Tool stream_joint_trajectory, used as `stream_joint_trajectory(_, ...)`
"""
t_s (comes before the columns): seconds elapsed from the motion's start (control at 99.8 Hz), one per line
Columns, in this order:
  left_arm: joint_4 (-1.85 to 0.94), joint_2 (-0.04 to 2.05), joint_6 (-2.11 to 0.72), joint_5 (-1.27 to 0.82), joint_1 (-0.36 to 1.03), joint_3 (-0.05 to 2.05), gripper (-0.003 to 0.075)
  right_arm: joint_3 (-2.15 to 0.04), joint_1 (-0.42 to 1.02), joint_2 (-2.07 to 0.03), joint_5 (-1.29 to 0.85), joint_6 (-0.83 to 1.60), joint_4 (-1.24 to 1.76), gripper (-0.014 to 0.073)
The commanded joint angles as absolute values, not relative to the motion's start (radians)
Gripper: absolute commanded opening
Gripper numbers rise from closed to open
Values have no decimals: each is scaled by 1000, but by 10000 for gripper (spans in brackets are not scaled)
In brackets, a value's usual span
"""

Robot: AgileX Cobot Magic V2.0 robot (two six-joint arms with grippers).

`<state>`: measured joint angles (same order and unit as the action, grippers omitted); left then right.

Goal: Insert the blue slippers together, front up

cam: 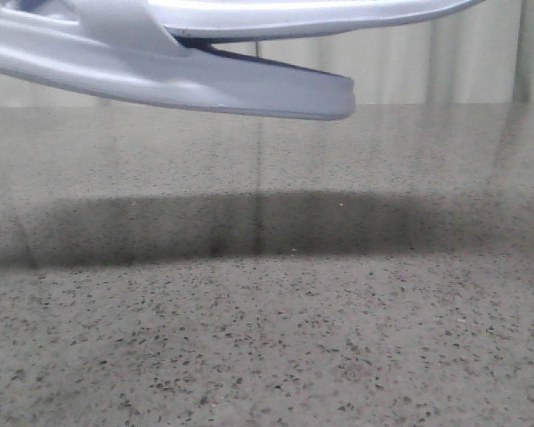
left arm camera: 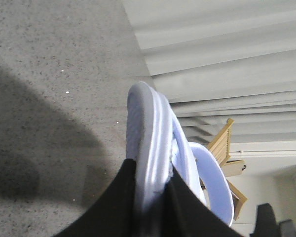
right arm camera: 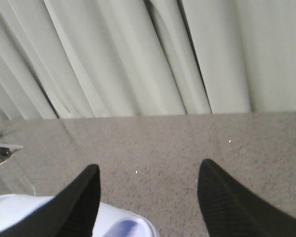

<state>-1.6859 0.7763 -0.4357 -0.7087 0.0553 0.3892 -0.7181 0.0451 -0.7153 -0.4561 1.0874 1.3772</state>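
The blue slippers [cam: 160,80] hang high and close at the top of the front view, one tucked against the other, above the table. No gripper shows in that view. In the left wrist view my left gripper [left arm camera: 150,175] is shut on the edge of the slippers [left arm camera: 148,128], held upright between the black fingers [left arm camera: 113,207]. The second slipper's rounded end [left arm camera: 212,177] shows just behind. My right gripper [right arm camera: 148,170] is open and empty over the table. A pale slipper end [right arm camera: 121,224] lies beside its one finger [right arm camera: 79,202], outside the jaws.
The speckled grey table [cam: 267,338] carries a broad shadow under the slippers. Pale curtains [right arm camera: 138,54] hang behind the table's far edge. A wooden chair [left arm camera: 227,143] stands beyond the table in the left wrist view.
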Motion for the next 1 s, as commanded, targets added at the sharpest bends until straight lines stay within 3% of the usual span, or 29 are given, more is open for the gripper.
stream_joint_trajectory(0.0, -1745, 823, -458, -756, 62, 425, 16, -750, 47, -679, -422, 1109, 1378, 373)
stream_joint_trajectory(0.551, -1860, 1181, -713, -868, 62, 438, 16, -750, 47, -671, -461, 1109, 1373, 373)
stream_joint_trajectory(0.992, -1860, 1247, -787, -913, 62, 438, 20, -750, 47, -675, -475, 1109, 1373, 373)
